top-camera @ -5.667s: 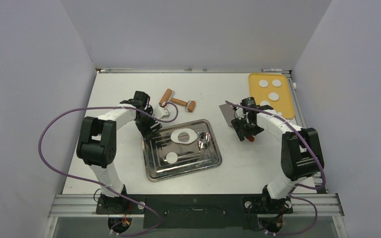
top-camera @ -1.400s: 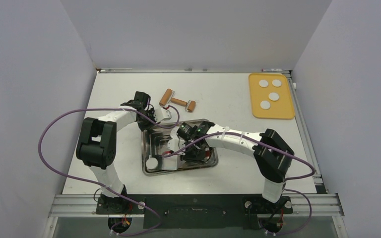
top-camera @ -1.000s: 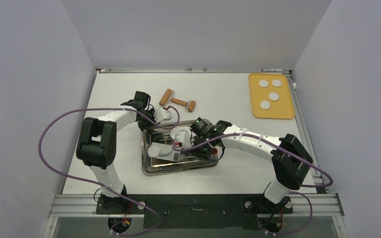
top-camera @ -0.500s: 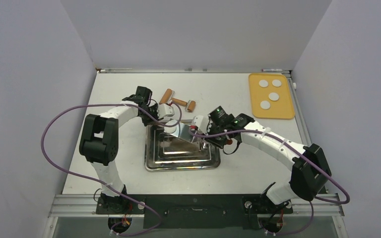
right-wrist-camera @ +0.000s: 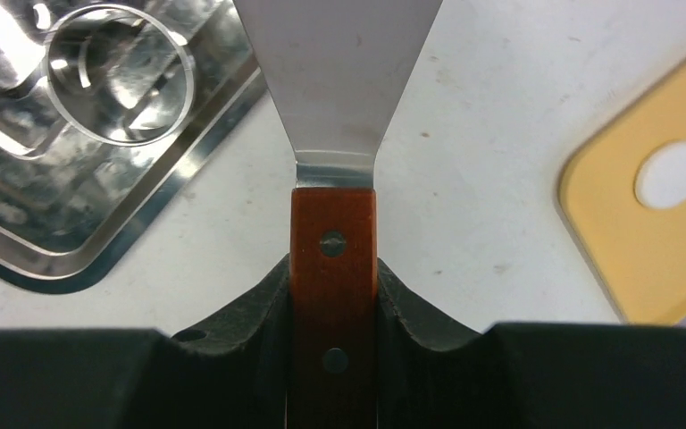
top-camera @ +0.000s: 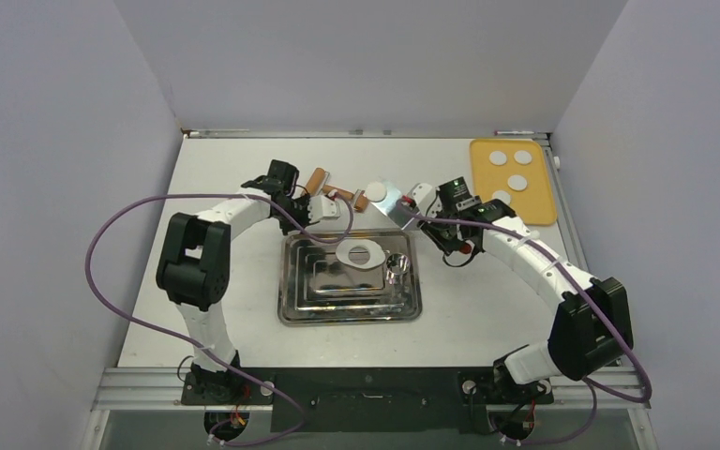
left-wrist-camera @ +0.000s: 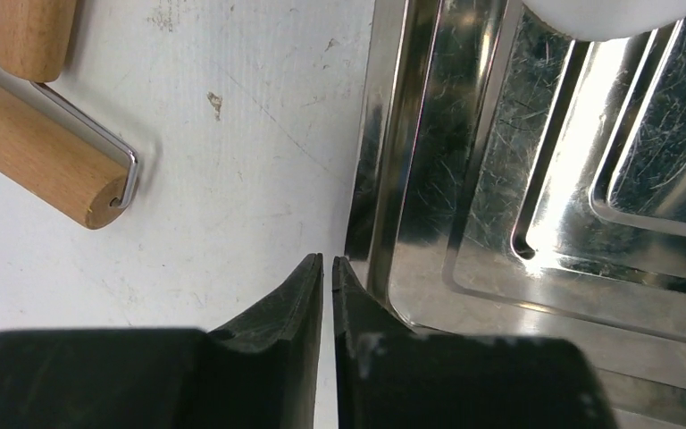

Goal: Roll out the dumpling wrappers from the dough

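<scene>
A small white dumpling wrapper point(top-camera: 376, 190) lies on the steel blade of a spatula point(top-camera: 390, 201) held above the table, beyond the tray's far edge. My right gripper point(top-camera: 441, 232) point(right-wrist-camera: 332, 268) is shut on the spatula's red-brown wooden handle point(right-wrist-camera: 333, 259). Several more dumpling wrappers point(top-camera: 518, 182) point(right-wrist-camera: 670, 174) lie on the yellow board point(top-camera: 536, 202) point(right-wrist-camera: 625, 250). The white oval dough sheet point(top-camera: 360, 253) with a hole lies in the steel tray point(top-camera: 292, 300). My left gripper point(top-camera: 330, 217) point(left-wrist-camera: 326, 261) is shut on nothing, beside the tray's far left rim point(left-wrist-camera: 384, 179).
A wooden rolling pin point(top-camera: 339, 194) point(left-wrist-camera: 36, 147) lies on the table just past the tray, partly under my left arm. A round metal cutter ring point(top-camera: 397, 267) point(right-wrist-camera: 121, 76) stands in the tray's right end. White walls enclose the table on three sides.
My right gripper has carried the spatula, with a wrapper on its blade, out of the tray toward the far right. My left gripper has closed beside the tray rim. The dough sheet shows again.
</scene>
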